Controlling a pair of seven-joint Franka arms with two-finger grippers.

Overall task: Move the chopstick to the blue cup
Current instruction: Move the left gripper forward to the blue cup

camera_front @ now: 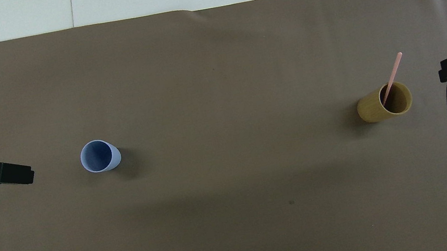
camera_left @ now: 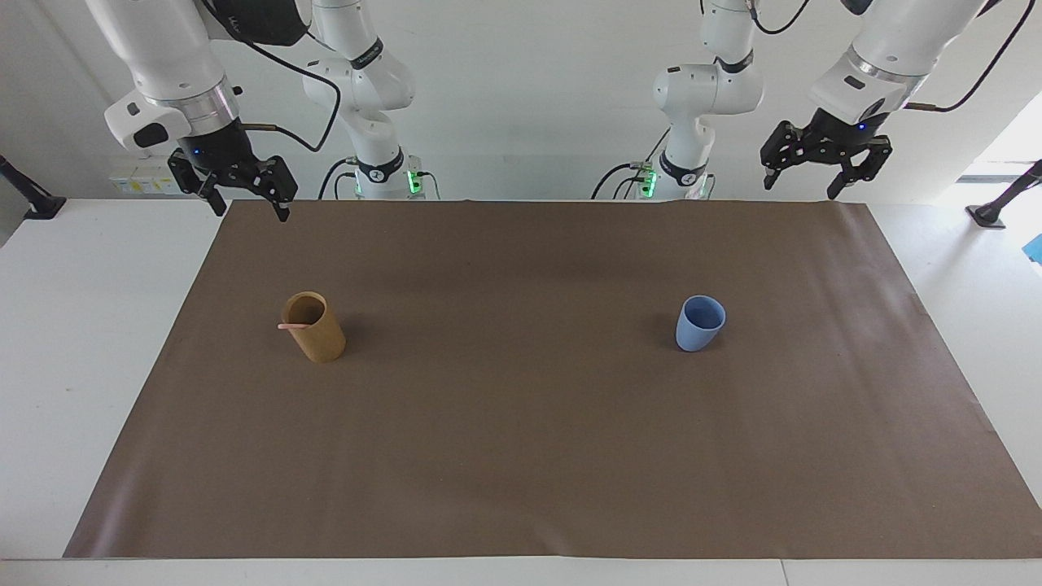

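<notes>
The right gripper [camera_left: 247, 205] hangs wide and empty over the middle of the brown mat's [camera_left: 521, 423] short side; the left gripper [camera_left: 801, 181] likewise at its end; one pink chopstick [camera_front: 391, 76] leans in the tan cup [camera_left: 316, 329]; the blue cup [camera_left: 698, 323] stands well apart on the counter [camera_left: 73, 325].

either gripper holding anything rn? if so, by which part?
Nothing is held. The left gripper and right gripper hang open and empty near opposite short ends of the mat. The chopstick stands in the tan cup; the blue cup is empty.
</notes>
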